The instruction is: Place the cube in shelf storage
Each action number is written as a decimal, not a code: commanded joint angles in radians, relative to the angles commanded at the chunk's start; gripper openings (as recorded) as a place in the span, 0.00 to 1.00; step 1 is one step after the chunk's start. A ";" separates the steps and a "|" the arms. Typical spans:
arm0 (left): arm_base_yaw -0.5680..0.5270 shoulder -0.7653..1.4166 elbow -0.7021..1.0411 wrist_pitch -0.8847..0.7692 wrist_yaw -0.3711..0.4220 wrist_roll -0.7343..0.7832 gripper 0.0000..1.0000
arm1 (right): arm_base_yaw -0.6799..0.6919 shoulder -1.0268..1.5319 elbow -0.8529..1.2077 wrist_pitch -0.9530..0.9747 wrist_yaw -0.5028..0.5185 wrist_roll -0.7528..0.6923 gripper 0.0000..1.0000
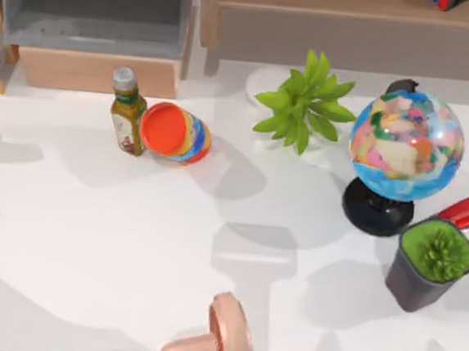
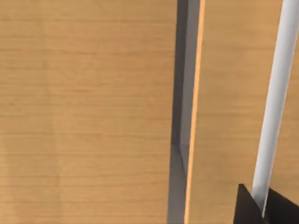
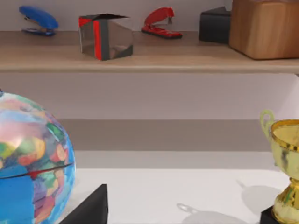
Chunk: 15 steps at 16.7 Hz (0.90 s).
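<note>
The table (image 1: pixel 130 240) is brightly and evenly lit. Soft grey shadows are cast toward the left from the globe (image 1: pixel 407 145) and plant (image 1: pixel 305 99). Glare is seen on the globe's upper surface.

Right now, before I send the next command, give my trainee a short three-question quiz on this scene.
1. True or false: the cube rests on the shelf storage board.
2. Which stands nearest the globe? A) sauce bottle B) dark-potted plant C) pink object
3. Fill in: on the shelf, the cube sits between a blue stapler and a ____ stapler.
Key: 1 true; 2 B; 3 red, the red stapler.
</note>
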State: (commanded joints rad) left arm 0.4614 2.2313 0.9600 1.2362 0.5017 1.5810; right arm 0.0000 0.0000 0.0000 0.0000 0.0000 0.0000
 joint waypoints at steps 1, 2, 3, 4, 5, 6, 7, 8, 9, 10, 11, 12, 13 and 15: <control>0.005 -0.011 -0.017 0.012 0.006 0.001 0.00 | 0.000 0.000 0.000 0.000 0.000 0.000 1.00; 0.007 -0.015 -0.024 0.017 0.008 0.001 0.00 | 0.000 0.000 0.000 0.000 0.000 0.000 1.00; 0.007 -0.015 -0.024 0.017 0.008 0.001 0.00 | 0.000 0.000 0.000 0.000 0.000 0.000 1.00; 0.007 -0.015 -0.024 0.017 0.008 0.001 0.00 | 0.000 0.000 0.000 0.000 0.000 0.000 1.00; 0.004 -0.008 -0.019 0.013 0.006 0.001 0.00 | 0.000 0.000 0.000 0.000 0.000 0.000 1.00; 0.007 -0.011 -0.022 0.015 0.006 0.001 0.00 | 0.000 0.000 0.000 0.000 0.000 0.000 1.00; 0.016 -0.018 -0.036 0.025 0.010 0.002 0.00 | 0.000 0.000 0.000 0.000 0.000 0.000 1.00; 0.026 -0.028 -0.060 0.037 0.018 0.002 0.00 | 0.000 0.000 0.000 0.000 0.000 0.000 1.00; 0.037 -0.040 -0.091 0.052 0.029 0.002 0.00 | 0.000 0.000 0.000 0.000 0.000 0.000 1.00; 0.048 -0.054 -0.127 0.069 0.042 0.001 0.00 | 0.000 0.000 0.000 0.000 0.000 0.000 1.00; 0.060 -0.068 -0.166 0.088 0.057 0.002 0.00 | 0.000 0.000 0.000 0.000 0.000 0.000 1.00; 0.073 -0.083 -0.203 0.107 0.071 0.003 0.00 | 0.000 0.000 0.000 0.000 0.000 0.000 1.00; 0.085 -0.097 -0.233 0.125 0.083 0.004 0.00 | 0.000 0.000 0.000 0.000 0.000 0.000 1.00; 0.098 -0.114 -0.262 0.147 0.097 0.006 0.00 | 0.000 0.000 0.000 0.000 0.000 0.000 1.00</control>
State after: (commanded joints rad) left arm 0.5592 2.1176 0.6979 1.3828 0.5991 1.5869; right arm 0.0000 0.0000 0.0000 0.0000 0.0000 0.0000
